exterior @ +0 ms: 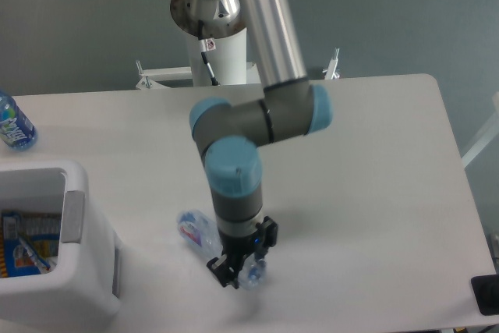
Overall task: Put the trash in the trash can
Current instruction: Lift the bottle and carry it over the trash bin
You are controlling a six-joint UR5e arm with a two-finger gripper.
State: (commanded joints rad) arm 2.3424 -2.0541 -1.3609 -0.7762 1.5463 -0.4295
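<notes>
The trash in view is a crushed clear plastic bottle (pixel 199 233) with a red-blue label. It hangs slanted just over the table's front middle, its rounded end pointing up-left, and it looks blurred. My gripper (pixel 238 274) points down at a slight tilt and is shut on the bottle's lower right end, which shows between the black fingers (pixel 221 269). The trash can (pixel 72 216), a white boxy bin with a grey panel on its rim, stands at the front left corner, well to the left of the gripper. Colourful packaging lies inside it.
A blue-labelled water bottle (pixel 13 123) stands at the table's left edge behind the bin. The arm's elbow (pixel 261 118) hangs over the table's middle. A black object (pixel 485 295) sits at the front right corner.
</notes>
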